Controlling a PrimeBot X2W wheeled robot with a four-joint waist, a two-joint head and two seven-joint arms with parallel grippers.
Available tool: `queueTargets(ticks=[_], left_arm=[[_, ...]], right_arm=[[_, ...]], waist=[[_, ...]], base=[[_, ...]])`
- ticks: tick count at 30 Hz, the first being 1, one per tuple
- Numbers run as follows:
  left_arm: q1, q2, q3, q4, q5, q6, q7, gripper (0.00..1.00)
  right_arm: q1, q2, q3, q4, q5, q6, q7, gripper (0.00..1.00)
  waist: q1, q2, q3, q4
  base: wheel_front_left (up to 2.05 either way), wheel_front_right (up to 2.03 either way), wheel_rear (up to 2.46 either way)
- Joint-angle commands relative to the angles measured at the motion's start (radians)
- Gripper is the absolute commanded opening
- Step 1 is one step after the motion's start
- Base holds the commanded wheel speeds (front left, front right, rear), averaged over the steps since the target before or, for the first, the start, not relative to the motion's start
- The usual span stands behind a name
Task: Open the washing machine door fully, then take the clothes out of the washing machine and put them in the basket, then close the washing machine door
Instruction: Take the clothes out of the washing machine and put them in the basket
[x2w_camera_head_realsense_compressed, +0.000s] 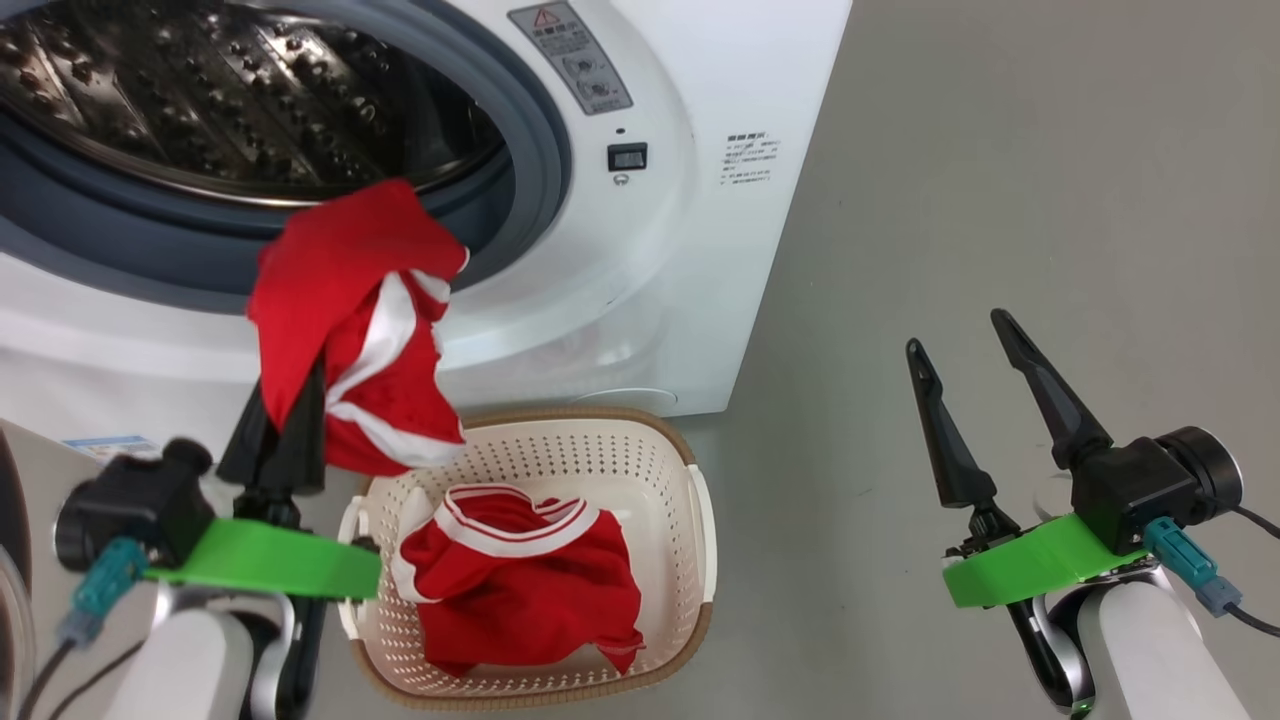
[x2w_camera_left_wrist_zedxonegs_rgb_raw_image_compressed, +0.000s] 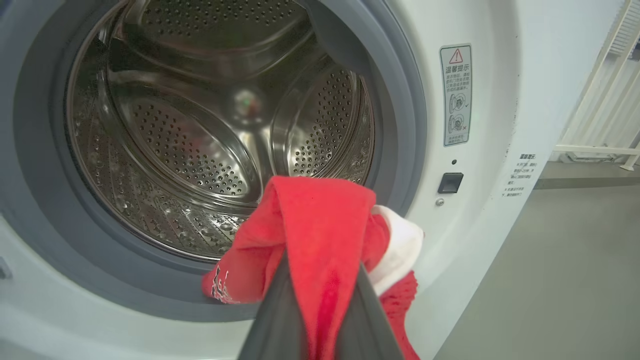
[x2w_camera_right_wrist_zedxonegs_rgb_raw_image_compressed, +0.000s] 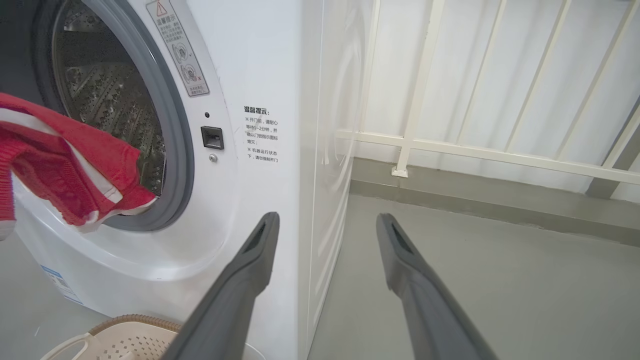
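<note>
Cloth fills the grip of the left hand (x2w_camera_head_realsense_compressed: 295, 400): its two long dark fingers are clenched on a bright red soft jersey garment with white trim bands (x2w_camera_head_realsense_compressed: 350, 320), which drapes over the fingertips and hangs down at 5 o'clock from them in the head view. The pinch looks taken mid-fabric, probably so the loose folds lift in one bunch rather than trail on the grey rubber ring (x2w_camera_head_realsense_compressed: 540, 150) of the big white boxy front-loading washing machine (x2w_camera_head_realsense_compressed: 700, 200). The garment is outside the mouth, just in front of the ring's lower edge, and the studded steel drum (x2w_camera_left_wrist_zedxonegs_rgb_raw_image_compressed: 200, 150) behind it looks bare as far as it shows. The small cream perforated plastic basket with a brown woven-look rim (x2w_camera_head_realsense_compressed: 600, 418) stands on the grey floor (x2w_camera_head_realsense_compressed: 1000, 150) against the machine's foot, at 4 o'clock from the left hand and partly under the hanging cloth, near enough for a short carry and drop. A second red garment (x2w_camera_head_realsense_compressed: 520, 590) lies in it. The right hand (x2w_camera_head_realsense_compressed: 958, 335) is released, fingers spread on nothing, well apart at 3 o'clock, seemingly parked out of the way.
</note>
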Motion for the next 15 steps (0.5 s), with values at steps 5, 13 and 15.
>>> queueTargets(ticks=[5,13,15], left_arm=[[0.059,0.01,0.034,-0.087,-0.002,0.023,0.002,0.0],[0.094,-0.015,0.022,-0.063,-0.051,0.031,0.07,0.0],[0.092,-0.018,0.019,-0.048,-0.06,0.026,0.08,0.0]], right_arm=[[0.011,-0.005,0.022,-0.024,0.002,0.005,-0.006,1.0],[0.01,-0.004,0.031,-0.031,0.007,0.005,-0.006,1.0],[0.009,-0.003,0.032,-0.03,0.008,0.005,-0.006,1.0]], waist=[[0.0,0.0,-0.011,-0.005],[0.0,0.0,0.016,-0.014],[0.0,0.0,0.02,-0.016]], base=[[0.0,0.0,0.0],[0.0,0.0,0.0],[0.0,0.0,0.0]])
